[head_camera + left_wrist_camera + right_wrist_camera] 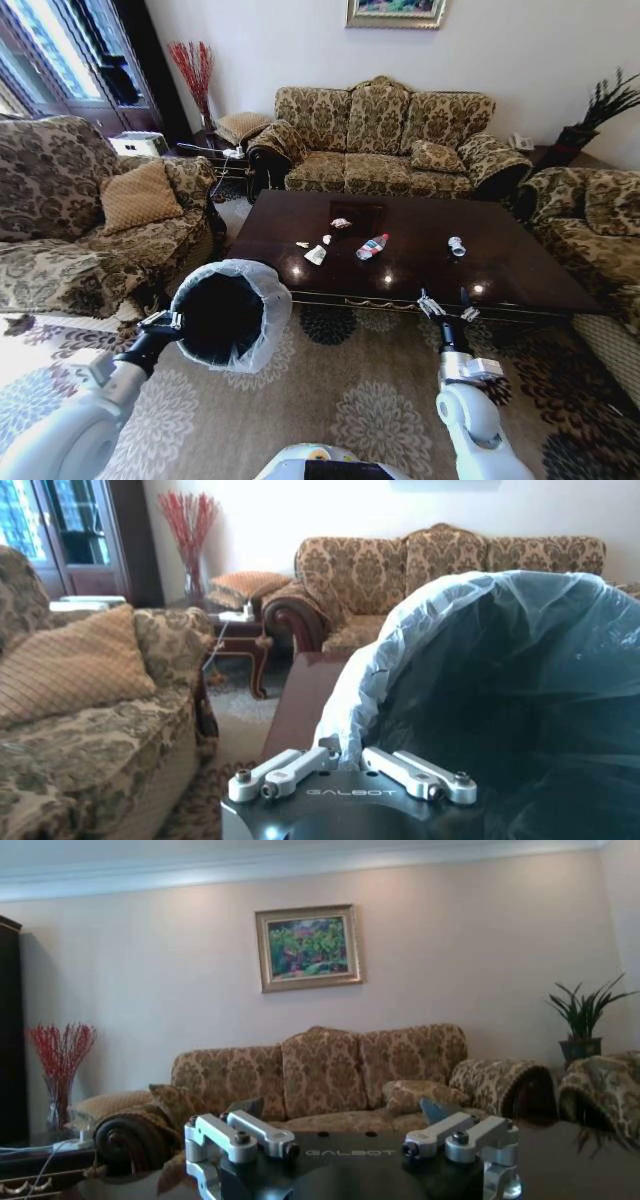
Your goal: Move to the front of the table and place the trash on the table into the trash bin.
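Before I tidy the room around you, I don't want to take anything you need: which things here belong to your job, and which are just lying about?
Part of the job:
- table
- trash bin, held by the left gripper
- bottle with red label
- small crushed bottle
- paper scraps
- right gripper, open, at the table's near edge

Just there:
- sofa
- cushion
- framed painting
- potted plant
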